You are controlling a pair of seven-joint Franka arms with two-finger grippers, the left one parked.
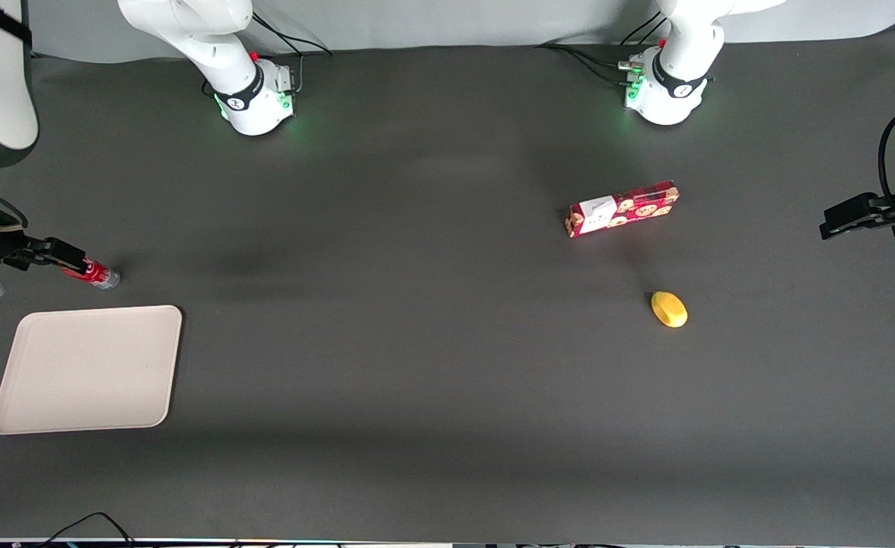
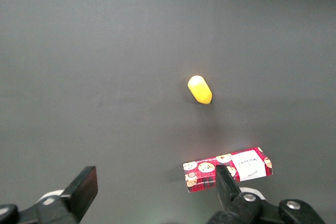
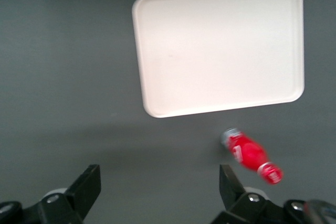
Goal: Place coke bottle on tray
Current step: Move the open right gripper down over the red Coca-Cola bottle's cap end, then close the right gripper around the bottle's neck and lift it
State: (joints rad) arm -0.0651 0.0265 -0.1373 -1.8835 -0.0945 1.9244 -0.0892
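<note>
The coke bottle (image 1: 99,275) is a small red bottle with a clear silvery base. It lies on its side on the dark table, at the working arm's end, a little farther from the front camera than the tray (image 1: 86,369). The tray is flat, beige and has nothing on it. My right gripper (image 1: 63,257) hangs well above the table by the bottle's cap end. In the right wrist view the gripper (image 3: 157,182) is open with nothing between its fingers. The bottle (image 3: 252,156) lies just outside one finger (image 3: 231,182), between the gripper and the tray (image 3: 218,51).
A red rectangular cookie box (image 1: 621,208) and a small yellow oval object (image 1: 669,309) lie toward the parked arm's end of the table. Both also show in the left wrist view, the box (image 2: 228,168) and the yellow object (image 2: 200,89).
</note>
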